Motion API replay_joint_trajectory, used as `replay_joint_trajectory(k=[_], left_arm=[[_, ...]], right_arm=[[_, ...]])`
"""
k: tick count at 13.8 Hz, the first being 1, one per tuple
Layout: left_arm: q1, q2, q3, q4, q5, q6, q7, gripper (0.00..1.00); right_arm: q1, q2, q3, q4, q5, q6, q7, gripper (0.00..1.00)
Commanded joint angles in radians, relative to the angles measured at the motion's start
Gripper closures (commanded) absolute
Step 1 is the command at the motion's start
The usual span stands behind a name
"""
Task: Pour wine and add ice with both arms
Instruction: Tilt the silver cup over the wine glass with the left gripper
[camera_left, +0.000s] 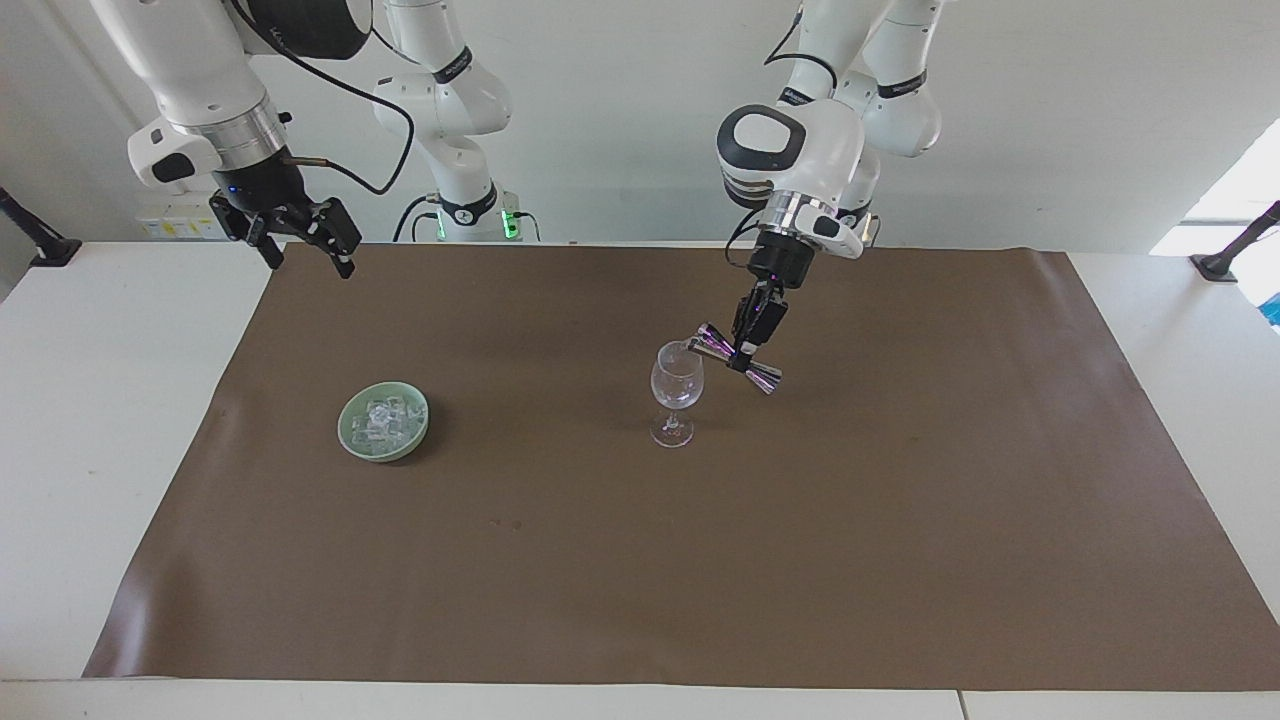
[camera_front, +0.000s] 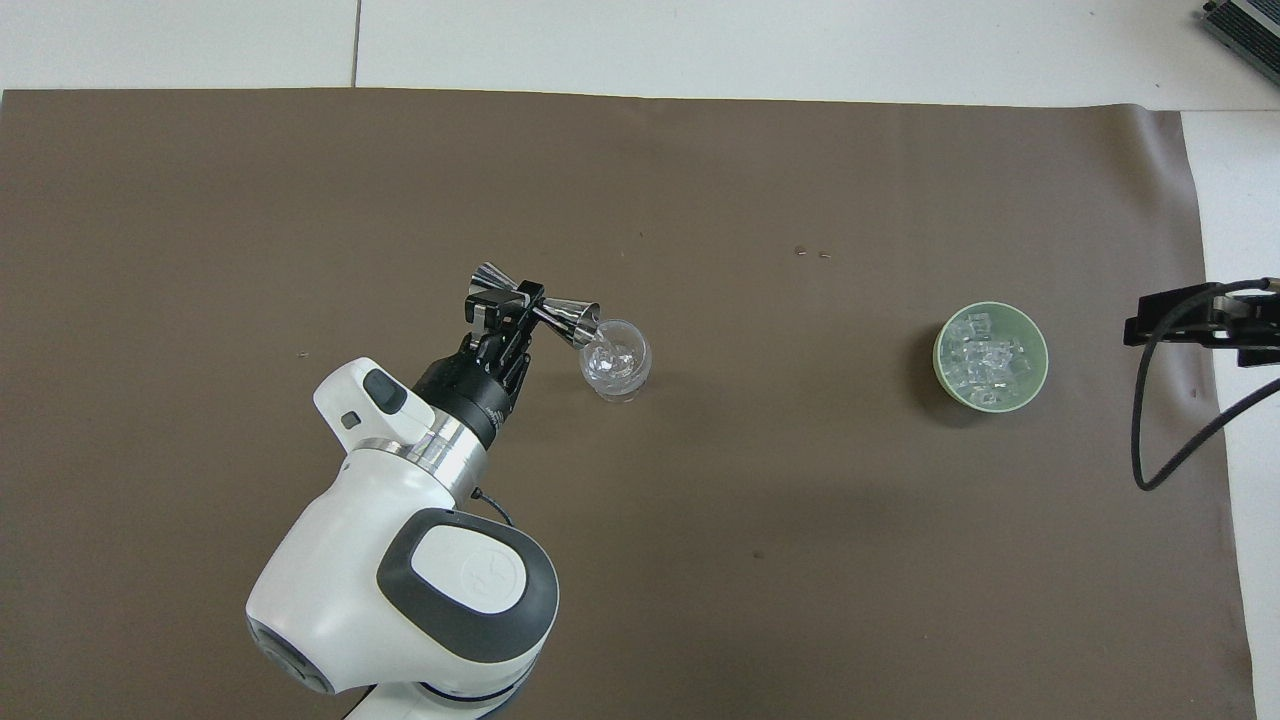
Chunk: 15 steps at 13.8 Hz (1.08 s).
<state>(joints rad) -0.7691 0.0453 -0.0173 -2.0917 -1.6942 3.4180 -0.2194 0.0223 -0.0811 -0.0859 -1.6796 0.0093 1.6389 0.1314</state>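
Facing view: near-to-far listing.
Left gripper (camera_left: 744, 347): clamped on jigger (camera_left: 738, 358), tipped mouth-first over wine glass (camera_left: 677, 383).
Right gripper (camera_left: 298, 232): waiting, fingers apart, empty.
Ice (camera_left: 382, 419): in green dish (camera_left: 352, 432), toward right arm's end, nearest the right gripper.

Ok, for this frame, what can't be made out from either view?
- Liquid level in the wine glass: clear glass, too small in both views.
- Any stream from the jigger in the left gripper: too fine to see.
- Number of ice cubes in the green dish: they overlap.
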Motion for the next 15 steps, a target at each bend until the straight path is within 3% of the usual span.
replay_joint_trajectory(k=[1,15], left_arm=[[-0.038,0.025,0.013,0.035,0.001,0.066,0.069,1.0],[-0.068,0.047,0.016,0.065,0.064,0.086,0.26,1.0]], right_arm=[[-0.001,-0.019,0.005,-0.02,-0.005,-0.001,0.016,0.0],[-0.001,-0.019,0.005,-0.02,-0.005,-0.001,0.016,0.0]])
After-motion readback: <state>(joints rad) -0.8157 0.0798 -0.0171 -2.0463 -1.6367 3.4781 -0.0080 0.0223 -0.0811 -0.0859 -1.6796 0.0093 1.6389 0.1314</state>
